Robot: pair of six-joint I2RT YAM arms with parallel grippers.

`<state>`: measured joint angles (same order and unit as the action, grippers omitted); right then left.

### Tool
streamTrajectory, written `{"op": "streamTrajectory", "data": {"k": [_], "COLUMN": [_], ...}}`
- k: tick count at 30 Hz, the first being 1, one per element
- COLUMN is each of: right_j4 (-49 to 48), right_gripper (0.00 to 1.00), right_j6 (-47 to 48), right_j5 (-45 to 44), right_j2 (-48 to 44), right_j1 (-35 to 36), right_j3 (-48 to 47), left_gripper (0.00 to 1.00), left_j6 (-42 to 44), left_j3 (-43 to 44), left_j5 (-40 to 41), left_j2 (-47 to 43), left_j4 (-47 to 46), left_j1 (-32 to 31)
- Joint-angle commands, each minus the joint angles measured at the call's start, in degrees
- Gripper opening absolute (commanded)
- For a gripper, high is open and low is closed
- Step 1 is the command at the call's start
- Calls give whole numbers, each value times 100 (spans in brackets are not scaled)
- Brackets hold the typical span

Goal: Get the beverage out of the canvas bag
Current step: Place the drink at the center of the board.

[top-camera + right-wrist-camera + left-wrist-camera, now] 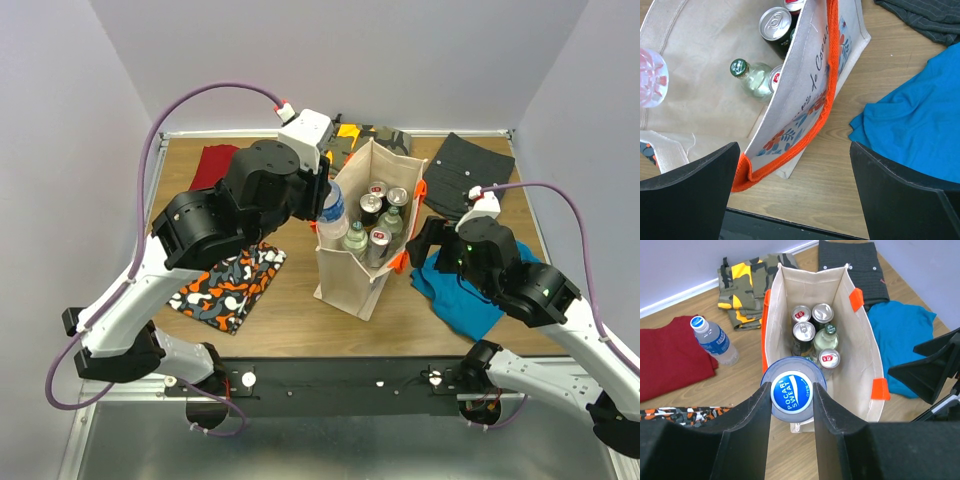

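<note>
**Ana:** Nearest the lens sit the two black fingers of the left gripper [791,390]. What have they got?

**Ben:** They are clamped on the top of a Pocari Sweat bottle [792,394]. It is upright with its blue cap facing up, at the near-left corner of the canvas bag's [860,355] mouth.

**Ana:** And left of that?

**Ben:** An orange, black and white patterned cloth [230,285] lies at the near left of the table [300,320]. A red cloth [670,357] lies at the far left. Just beside it is a plastic bottle [715,342] with a blue label. A camouflage garment [747,282] lies beyond the bag.

**Ana:** The bag itself?

**Ben:** It stands mid-table, tall, boxy and beige, with its mouth open. It has bright orange handles [856,297], and its right outer face carries a blue-and-orange floral print with script lettering. Silver-topped cans [804,331] and a green-capped glass bottle [829,331] stand packed together inside.

**Ana:** Further right?

**Ben:** The right gripper [795,170] has its fingers spread wide and grips nothing. The bag's right rim shows between them. A blue cloth [920,115] lies near right and a dark garment [470,175] far right.

**Ana:** What can't you make out?

**Ben:** The held bottle's lower end is hidden, so I cannot tell whether it has cleared the rim. The lettering on the bag is cut off, and I cannot tell whether the right fingers touch the canvas.
</note>
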<state>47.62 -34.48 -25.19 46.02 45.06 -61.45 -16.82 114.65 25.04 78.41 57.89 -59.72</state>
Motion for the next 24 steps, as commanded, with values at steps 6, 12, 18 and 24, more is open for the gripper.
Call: {"op": "streamTrajectory", "data": {"k": [6, 12, 18, 24], "right_j4": [-33, -50, -103, -51], "right_gripper": [100, 100, 100, 100], "right_j6": [3, -41, 3, 11], "right_j5": [14, -12, 23, 23], "right_j2": [-31, -128, -85, -163], "right_j1": [38, 38, 38, 38], "right_j3": [10, 63, 63, 89], "left_gripper": [0, 0, 0, 0], "left_j6": [223, 372, 451, 548], "left_j3": [31, 14, -241, -619], "left_j5": [756, 1117, 1521, 1837], "left_j2": [-440, -520, -572, -784], "left_j4": [-884, -762, -761, -999], "left_j1": [-13, -13, 31, 110]}}
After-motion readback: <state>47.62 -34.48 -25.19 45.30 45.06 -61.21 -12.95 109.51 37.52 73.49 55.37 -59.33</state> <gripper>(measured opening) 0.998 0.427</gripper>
